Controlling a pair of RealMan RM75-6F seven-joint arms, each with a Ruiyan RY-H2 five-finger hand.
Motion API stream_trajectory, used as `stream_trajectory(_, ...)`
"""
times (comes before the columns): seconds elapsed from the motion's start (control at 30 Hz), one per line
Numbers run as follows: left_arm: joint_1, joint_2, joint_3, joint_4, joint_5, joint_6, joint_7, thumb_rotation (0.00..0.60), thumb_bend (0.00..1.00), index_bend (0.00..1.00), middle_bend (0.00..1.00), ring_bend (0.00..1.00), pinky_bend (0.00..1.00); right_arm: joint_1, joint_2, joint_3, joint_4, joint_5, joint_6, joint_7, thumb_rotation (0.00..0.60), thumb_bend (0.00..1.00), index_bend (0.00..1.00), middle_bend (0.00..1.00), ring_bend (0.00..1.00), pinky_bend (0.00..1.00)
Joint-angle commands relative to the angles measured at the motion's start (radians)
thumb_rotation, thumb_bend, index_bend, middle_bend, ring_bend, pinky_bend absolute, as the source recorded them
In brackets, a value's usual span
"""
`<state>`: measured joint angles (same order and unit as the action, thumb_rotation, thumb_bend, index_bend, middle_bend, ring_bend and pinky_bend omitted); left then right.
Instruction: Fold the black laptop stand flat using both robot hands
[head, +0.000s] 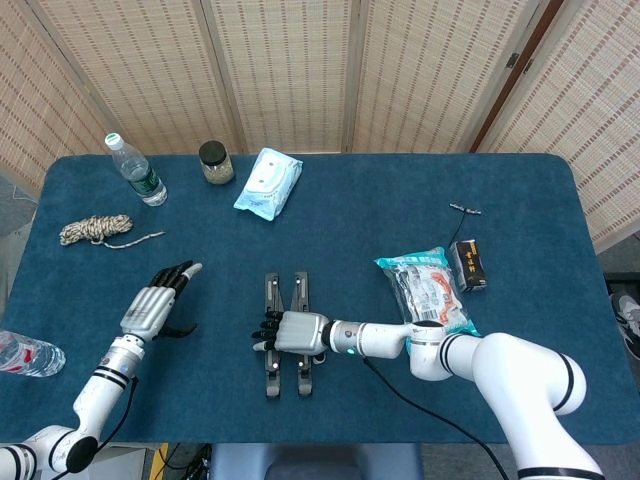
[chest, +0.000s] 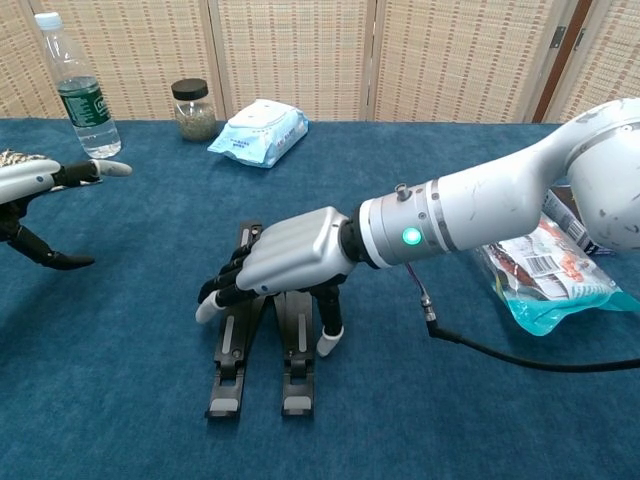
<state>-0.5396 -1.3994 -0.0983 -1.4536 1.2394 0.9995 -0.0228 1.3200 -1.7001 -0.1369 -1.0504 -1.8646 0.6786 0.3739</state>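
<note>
The black laptop stand (head: 301, 291) (chest: 294, 365) lies low on the blue table, its two bars running toward me side by side. My right hand (head: 290, 333) (chest: 290, 258) hovers across its middle, fingers (chest: 222, 293) stretched over the left bar and thumb pointing down just right of the right bar. It covers the bars' middle, and it grips nothing that I can see. My left hand (head: 155, 303) (chest: 40, 180) is well to the left of the stand, off the table, fingers spread and empty.
Along the back stand a water bottle (head: 135, 170) (chest: 78, 90), a jar (head: 214, 162) (chest: 193, 110) and a wipes pack (head: 268, 183) (chest: 258, 131). A rope (head: 97, 229) and a second bottle (head: 25, 355) lie far left. A snack bag (head: 428, 290) (chest: 545, 275) and small box (head: 467, 264) lie right.
</note>
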Motion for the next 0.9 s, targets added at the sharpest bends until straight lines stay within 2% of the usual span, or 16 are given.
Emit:
stream_trajectory(0.03, 0.001, 0.0, -0.001, 0.0, 0.001, 0.001, 0.0, 0.6, 0.22, 0.0, 0.0, 0.0, 0.0, 0.003, -0.006, -0.001, 0.008, 0.008, 0.005, 0.009, 0.6, 0.06, 0.0, 0.06, 0.0, 0.0)
stream_trajectory(0.13, 0.002, 0.0, -0.001, -0.001, 0.003, 0.001, 0.003, 0.6, 0.22, 0.0, 0.0, 0.0, 0.0, 0.005, -0.014, -0.002, 0.023, 0.017, 0.008, 0.017, 0.6, 0.11, 0.0, 0.13, 0.0, 0.0)
stream_trajectory(0.33, 0.002, -0.005, -0.003, 0.002, 0.002, -0.004, 0.004, 0.6, 0.22, 0.0, 0.0, 0.0, 0.0, 0.009, -0.036, -0.008, 0.061, 0.029, 0.01, 0.035, 0.6, 0.11, 0.0, 0.23, 0.0, 0.0)
stream_trajectory(0.63, 0.004, -0.005, -0.004, 0.002, 0.005, -0.005, 0.005, 0.6, 0.22, 0.0, 0.0, 0.0, 0.0, -0.001, -0.076, -0.015, 0.137, 0.03, 0.066, 0.064, 0.6, 0.18, 0.14, 0.4, 0.0, 0.0)
stream_trajectory(0.9, 0.005, -0.006, -0.006, 0.003, 0.005, -0.007, 0.007, 0.6, 0.22, 0.0, 0.0, 0.0, 0.0, -0.022, -0.112, -0.014, 0.2, 0.031, 0.13, 0.082, 0.6, 0.23, 0.26, 0.56, 0.14, 0.0)
